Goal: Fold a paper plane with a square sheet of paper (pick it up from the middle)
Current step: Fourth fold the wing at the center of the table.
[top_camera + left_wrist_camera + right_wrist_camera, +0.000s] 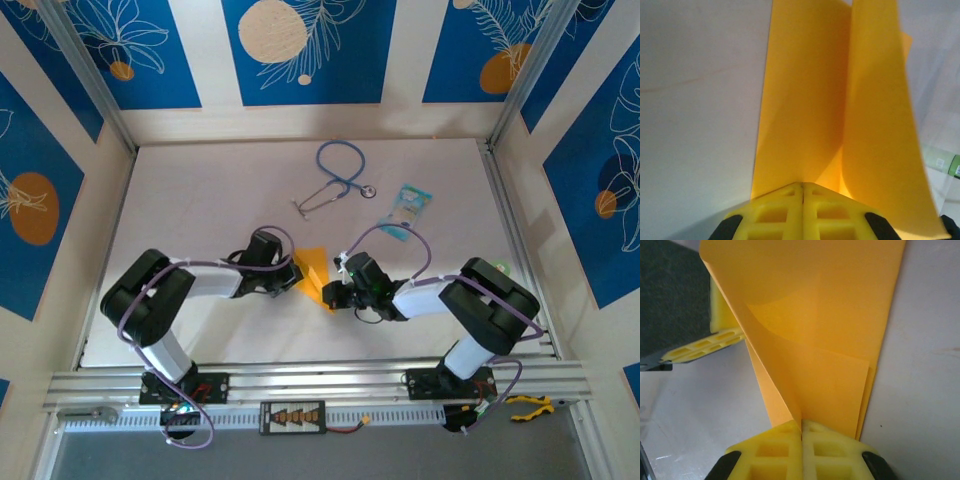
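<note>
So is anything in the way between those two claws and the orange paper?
Nothing visible. The left gripper and the right gripper are each shut on an edge of the partly folded sheet of paper, from opposite sides. The stethoscope and the light-blue packet lie farther back on the table, apart from it.

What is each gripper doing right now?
The left gripper is shut on the paper.
The right gripper is shut on the same paper.

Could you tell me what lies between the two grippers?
In the top view, the folded orange-yellow paper sheet spans from left gripper to right gripper, each shut on it.
</note>
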`<action>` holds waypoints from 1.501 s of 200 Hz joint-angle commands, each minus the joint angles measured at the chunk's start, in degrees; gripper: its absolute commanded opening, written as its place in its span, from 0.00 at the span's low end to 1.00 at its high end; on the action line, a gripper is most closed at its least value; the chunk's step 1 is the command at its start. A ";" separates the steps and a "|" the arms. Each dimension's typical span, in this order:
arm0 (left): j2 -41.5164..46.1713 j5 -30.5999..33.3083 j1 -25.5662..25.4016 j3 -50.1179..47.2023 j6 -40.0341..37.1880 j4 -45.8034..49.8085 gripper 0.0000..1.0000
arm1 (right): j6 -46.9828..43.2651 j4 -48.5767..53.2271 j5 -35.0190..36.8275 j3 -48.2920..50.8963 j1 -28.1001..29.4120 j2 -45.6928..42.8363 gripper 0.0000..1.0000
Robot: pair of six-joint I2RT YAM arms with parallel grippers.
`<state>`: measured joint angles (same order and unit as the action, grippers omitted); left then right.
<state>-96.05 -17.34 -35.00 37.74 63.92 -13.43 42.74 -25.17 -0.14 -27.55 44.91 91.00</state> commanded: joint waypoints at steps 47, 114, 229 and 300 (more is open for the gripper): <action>2.59 3.98 -0.44 -5.52 3.55 0.97 0.00 | 1.50 1.13 2.88 1.01 2.50 -2.36 0.02; 4.76 8.49 -2.45 -6.74 6.20 2.26 0.00 | 3.88 1.03 3.83 1.85 3.42 -2.99 0.03; 5.71 9.78 -3.23 -7.45 7.34 2.09 0.00 | 5.48 -0.47 1.73 2.28 3.22 -2.32 0.03; 5.72 11.19 -4.27 -7.99 9.22 0.17 0.00 | 3.12 5.30 0.43 -1.97 3.17 -1.82 0.03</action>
<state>-90.41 -9.17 -38.65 31.40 71.99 -15.92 47.20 -23.16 1.50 -27.44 47.94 88.40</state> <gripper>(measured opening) 0.048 0.057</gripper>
